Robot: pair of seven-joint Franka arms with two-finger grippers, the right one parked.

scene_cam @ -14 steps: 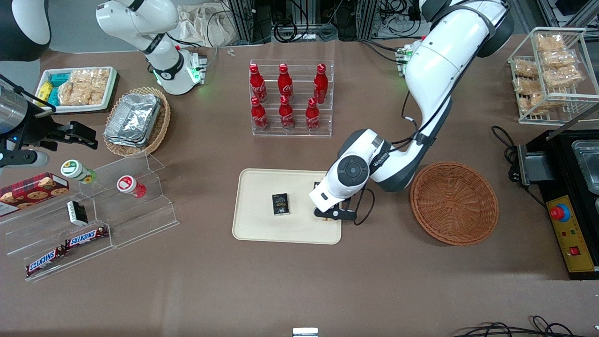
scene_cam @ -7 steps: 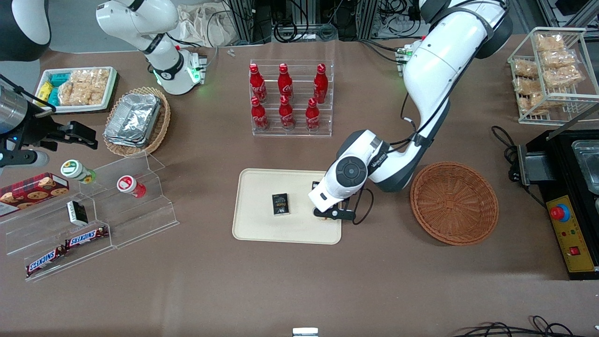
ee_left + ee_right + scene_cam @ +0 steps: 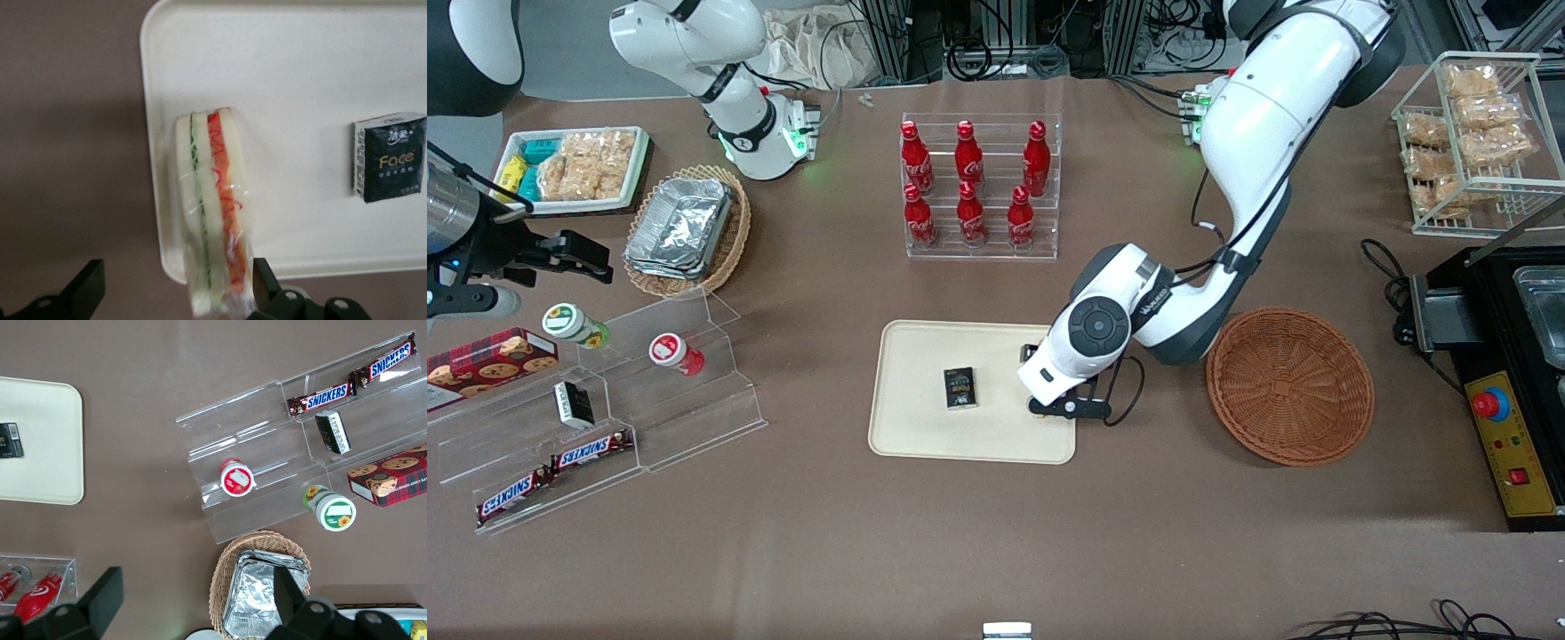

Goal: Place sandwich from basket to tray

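The sandwich (image 3: 215, 207) lies on its side on the tray (image 3: 925, 356), at the tray's edge nearest the basket (image 3: 1289, 386), with its layered edge facing the wrist camera; its end nearest that camera is cut off, so how it sits at the tray's corner is hard to tell. From the front the sandwich is hidden under the working arm's wrist. The gripper (image 3: 175, 293) hangs above it with its fingers (image 3: 87, 288) spread wide apart, one over the bare counter (image 3: 996, 551), the other close beside the sandwich's wrapped edge; whether that one touches the wrap is unclear. A small dark packet (image 3: 959, 388) lies flat near the tray's middle, apart from the sandwich. The basket stands on the counter beside the tray.
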